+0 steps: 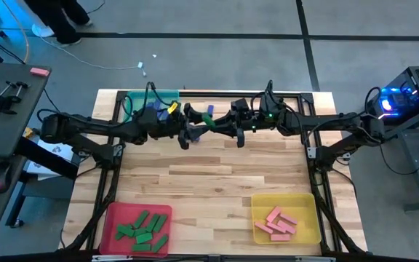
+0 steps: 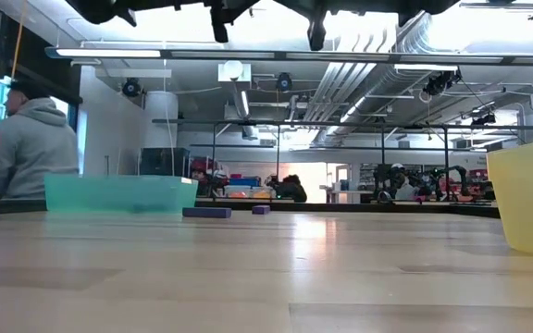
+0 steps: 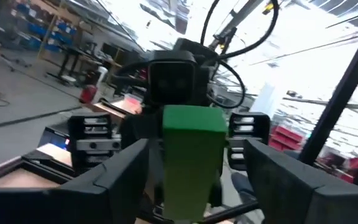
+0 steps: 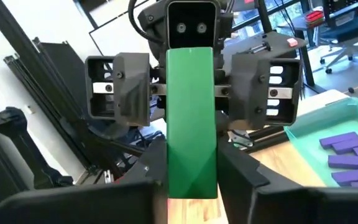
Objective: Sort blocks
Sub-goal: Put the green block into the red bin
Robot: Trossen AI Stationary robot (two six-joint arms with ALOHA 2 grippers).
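I work over a light wooden bench (image 1: pixel 209 175) on a grey floor, and behind it the low view shows a big workshop with ceiling pipes and a person in a grey hoodie (image 2: pixel 28 153) at the left edge. A teal tray (image 1: pixel 150 102) with blue blocks (image 4: pixel 353 158) sits at the upper left of the bench, a red tray (image 1: pixel 137 227) with green blocks (image 1: pixel 142 231) at the lower left, a yellow tray (image 1: pixel 285 217) with pink blocks (image 1: pixel 276 223) at the lower right. Two blue blocks lie on the bench (image 2: pixel 207 212) beside the teal tray. In the upper middle of the high view my two arms meet in the air. Between them is one green block (image 1: pixel 209 118), a plain smooth bar. My right gripper (image 4: pixel 191 180) pinches the green block's end in its jaws. My left gripper (image 3: pixel 194 180) has its jaws spread on both sides of the same block.
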